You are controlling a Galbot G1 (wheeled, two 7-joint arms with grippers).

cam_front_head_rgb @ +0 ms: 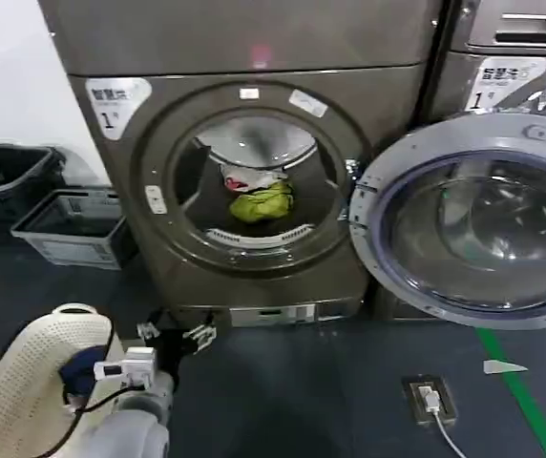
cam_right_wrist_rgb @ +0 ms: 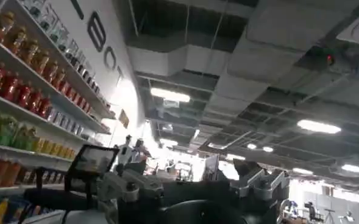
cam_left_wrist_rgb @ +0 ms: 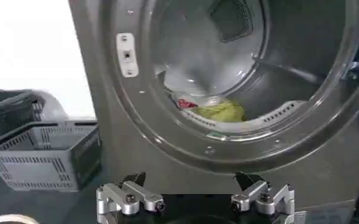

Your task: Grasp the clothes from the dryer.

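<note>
The dryer [cam_front_head_rgb: 254, 48] stands straight ahead, a "1" sticker on its front and its grey-rimmed glass door [cam_front_head_rgb: 376, 250] swung wide to the right. Inside the drum lie the clothes [cam_front_head_rgb: 262, 197], a yellow-green bundle under a white piece with red marks. My left gripper [cam_front_head_rgb: 175, 332] hovers low in front of the dryer's base, below and left of the porthole, open and empty. In the left wrist view the left gripper [cam_left_wrist_rgb: 191, 182] faces the dryer [cam_left_wrist_rgb: 124, 131], with the clothes [cam_left_wrist_rgb: 220, 111] resting beyond the drum's lip. My right gripper [cam_right_wrist_rgb: 191, 157] points up at a ceiling, open, holding nothing.
A white perforated basket [cam_front_head_rgb: 20, 386] sits by my left arm. Grey crates [cam_front_head_rgb: 68, 227] and a black bin [cam_front_head_rgb: 6, 172] stand left of the dryer. A second machine [cam_front_head_rgb: 512, 57] is behind the open door. A floor socket [cam_front_head_rgb: 430, 399] and a green line [cam_front_head_rgb: 523, 396] mark the floor on the right.
</note>
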